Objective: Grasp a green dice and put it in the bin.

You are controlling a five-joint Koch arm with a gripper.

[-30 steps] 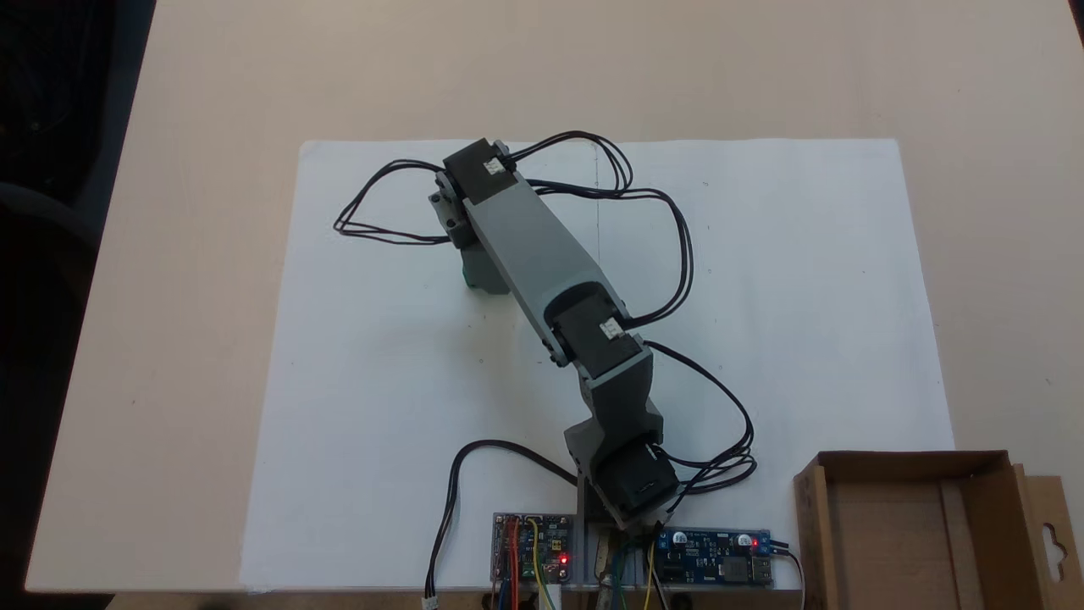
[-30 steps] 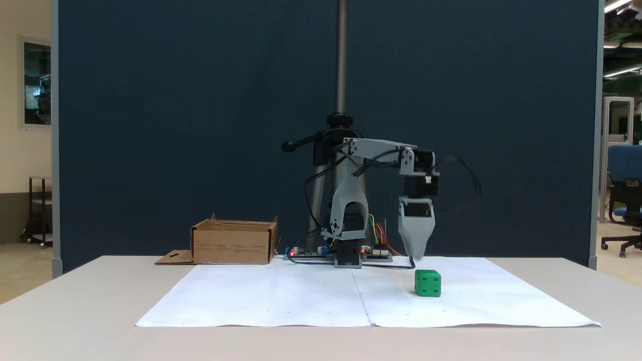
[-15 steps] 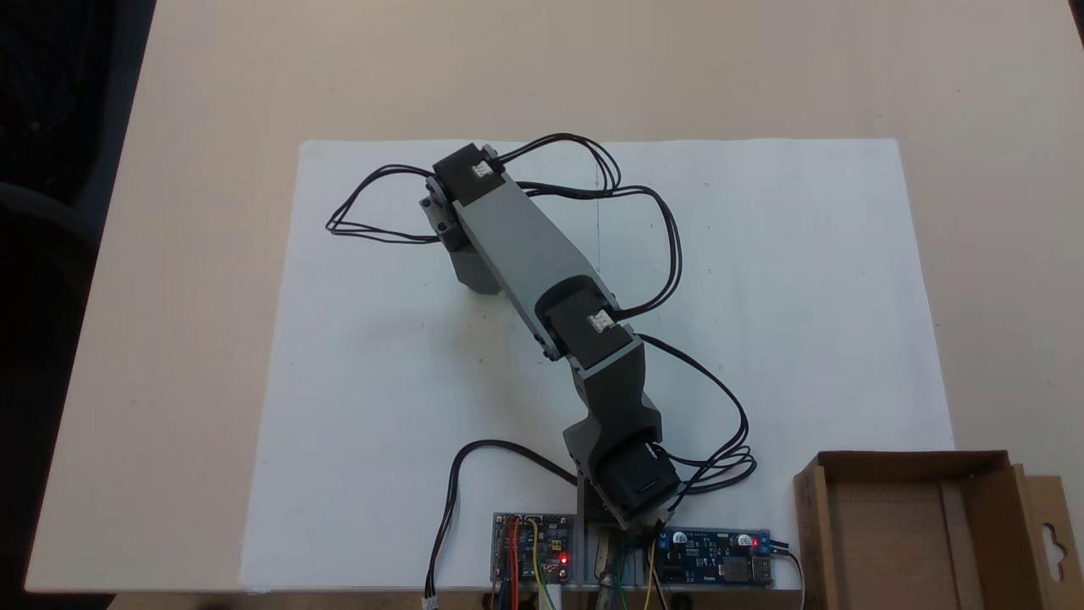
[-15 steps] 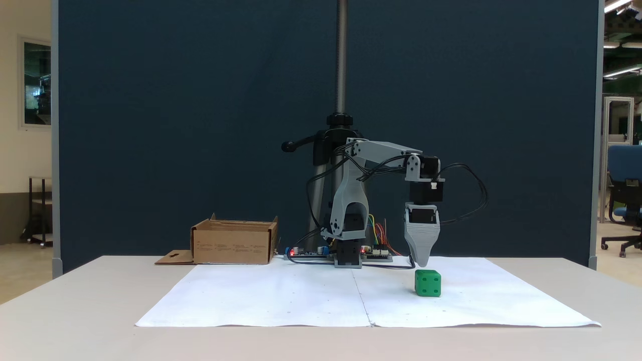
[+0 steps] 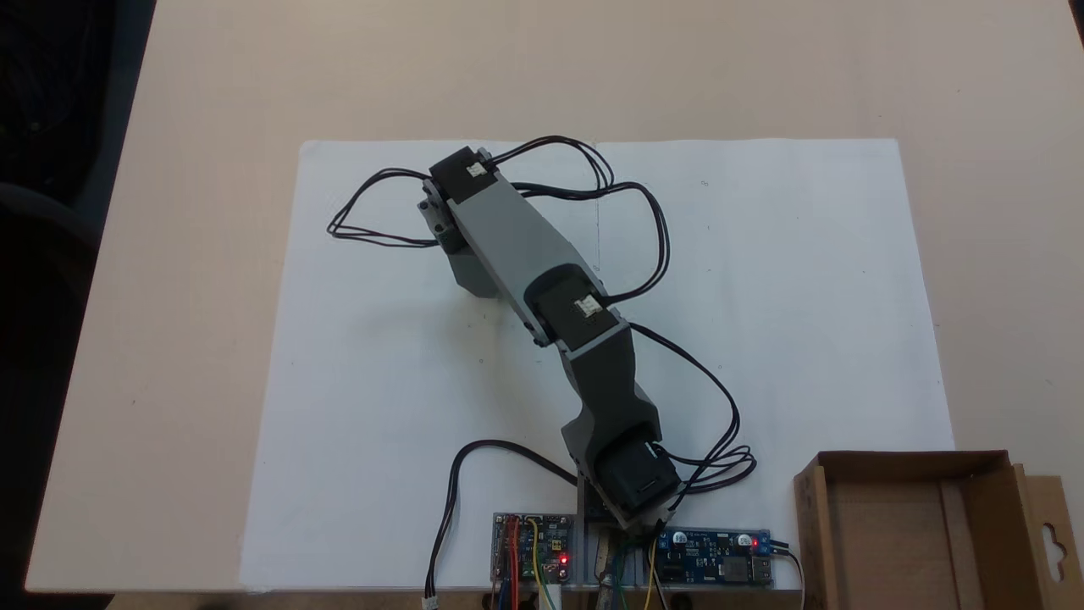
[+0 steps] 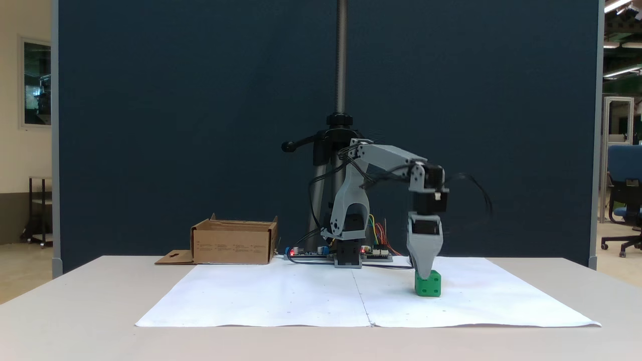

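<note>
Side-on fixed view: green dice (image 6: 428,284) sits on the white paper sheet (image 6: 281,296), on the sheet's right half, closer to its front edge than its far edge. It rests flat on the paper. The fingers (image 6: 424,273) point straight down, their tip meeting the dice's top left part; the grey wedge overlaps the cube's upper edge. Only one tapered tip shows from here, so I cannot tell whether the fingers are spread, closed, or gripping anything.

Top-down fixed view: the arm (image 5: 542,280) stretches diagonally from its base at the desk's near edge toward the sheet's upper left area. The wrist end (image 5: 461,182) covers whatever lies beneath it. Black cables (image 5: 373,212) loop out to both sides of the arm.

The bin (image 6: 234,242) stands at the far left beyond the paper's corner in the side view, open top, one flap lying flat on the desk (image 6: 75,311). From above it (image 5: 915,529) sits at the desk's lower right corner, well apart from the dice. Circuit boards (image 5: 716,555) with lit red LEDs flank the base.
</note>
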